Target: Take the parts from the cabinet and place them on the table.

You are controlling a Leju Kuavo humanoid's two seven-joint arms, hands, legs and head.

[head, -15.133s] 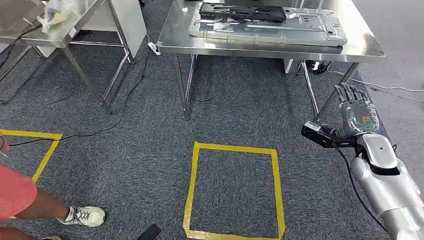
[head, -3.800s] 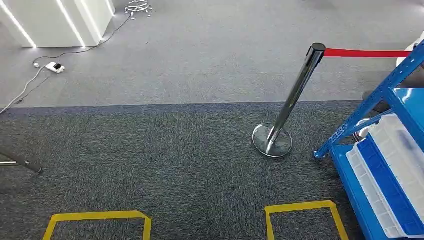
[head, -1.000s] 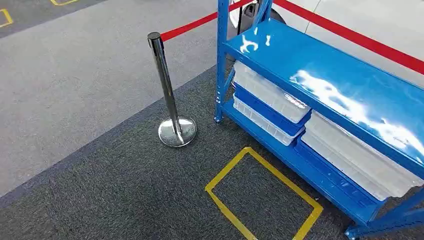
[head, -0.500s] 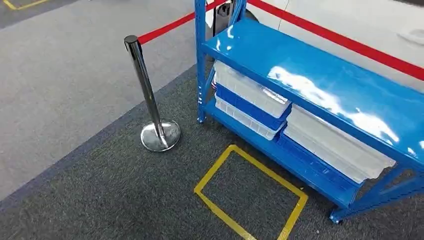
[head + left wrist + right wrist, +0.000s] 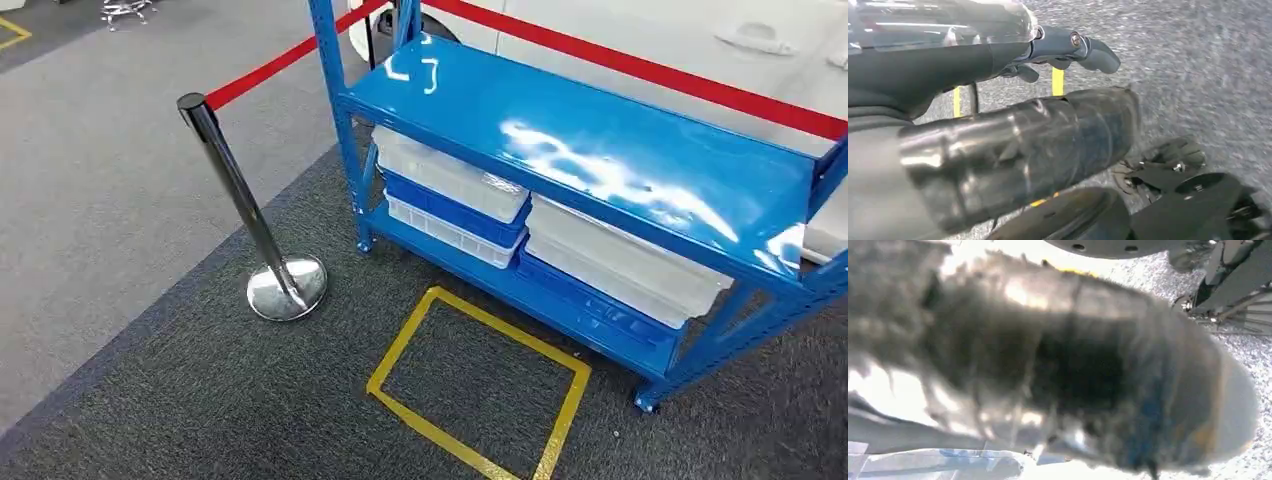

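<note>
My left hand [image 5: 1013,150] hangs low at my side, its wrist view looking down past the grey thumb at carpet and a strip of yellow tape. I see nothing held in it, but the fingers are mostly hidden behind the cover, so I cannot tell whether they lie spread or curled. My right hand [image 5: 1088,375] is a blur close against its lens; I cannot tell its state either, nor whether anything sits in it.

From the head view, the blue cabinet [image 5: 600,160] stands ahead and to the right, its glossy top shelf bare and throwing glare. Under it, on the lower shelf, are stacked white and blue bins [image 5: 450,195], a second stack [image 5: 620,270] beside the first. The parts themselves I cannot make out; I judge they lie in those bins.

A yellow taped square [image 5: 480,385] marks the floor just in front of the cabinet, and I take it as my standing spot. The risks as I see them: the chrome stanchion [image 5: 250,215] with its red belt [image 5: 280,65] stands near the cabinet's left corner, and a wide turn could catch its base. Stopping short or askew of the square would leave the low bins beyond reach, tucked under the overhanging shelf. The glare could also mislead my depth when reaching in.
</note>
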